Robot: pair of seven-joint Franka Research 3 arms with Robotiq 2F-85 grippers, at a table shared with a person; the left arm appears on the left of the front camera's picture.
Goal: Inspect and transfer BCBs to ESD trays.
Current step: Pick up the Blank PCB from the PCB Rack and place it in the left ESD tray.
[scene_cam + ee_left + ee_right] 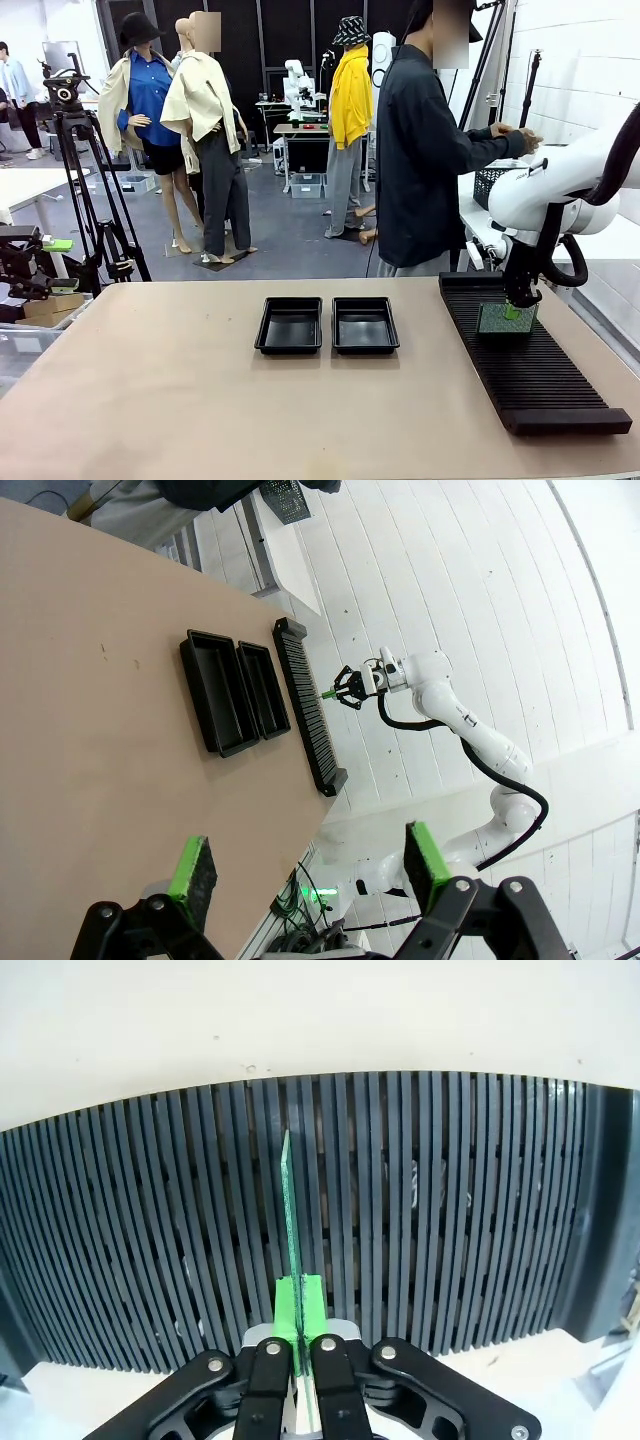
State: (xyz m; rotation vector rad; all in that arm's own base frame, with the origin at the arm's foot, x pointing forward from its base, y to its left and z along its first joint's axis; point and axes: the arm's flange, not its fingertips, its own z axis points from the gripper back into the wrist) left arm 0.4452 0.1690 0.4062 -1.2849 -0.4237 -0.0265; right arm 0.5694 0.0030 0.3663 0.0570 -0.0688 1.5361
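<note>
Clenching the right pincer on the BCB at lower centre, edge-on to match the slots of the rack; holding the left pincer released over the counter, ESD trays mid-frame.

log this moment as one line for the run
right gripper: shut on board, upright on rack | left gripper: open, empty | trays: both empty

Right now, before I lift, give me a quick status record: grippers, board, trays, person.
right gripper: shut on the BCB, at its top edge
BCB position: upright on edge in the slotted rack
left gripper: open, holding nothing, above the table
ESD trays: side by side mid-table, no board inside
person: far side, hands at a side bench
</note>
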